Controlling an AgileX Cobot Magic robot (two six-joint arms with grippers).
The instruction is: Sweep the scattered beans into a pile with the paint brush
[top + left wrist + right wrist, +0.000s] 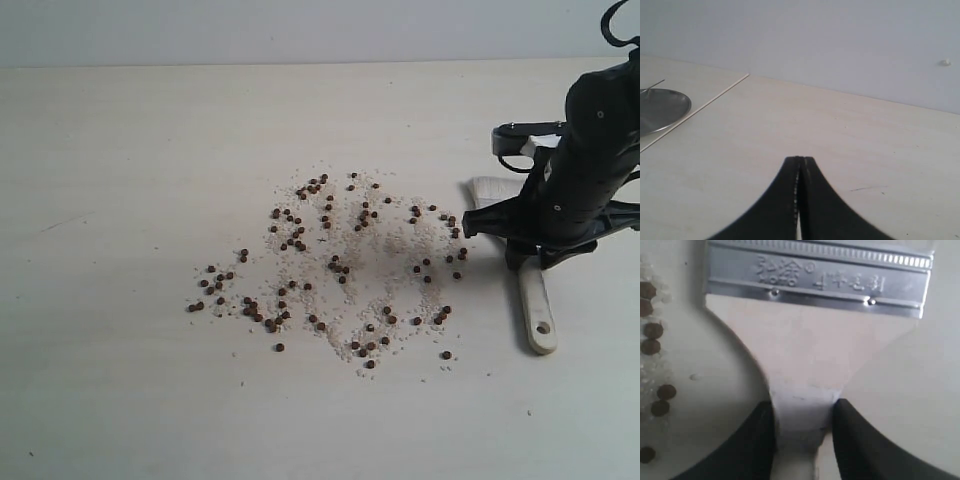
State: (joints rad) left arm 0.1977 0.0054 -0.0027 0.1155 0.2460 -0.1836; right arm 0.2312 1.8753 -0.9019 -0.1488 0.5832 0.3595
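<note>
Exterior view: the beans (340,268) lie scattered among whitish grains (395,245) across the middle of the table (130,150). At the right of the frame my right arm (585,170) stands over the paint brush (537,300). Its handle points toward the lower edge and its bristles lie just right of the spread.

Left wrist view: my left pincer (799,167) is closed, tips pressed together above the table. A metal dish (662,105) lies well apart from it.

Right wrist view: my right pincer (802,412) clamps the brush's wooden neck just behind the silver ferrule (815,280), with a few beans close beside the brush.
</note>
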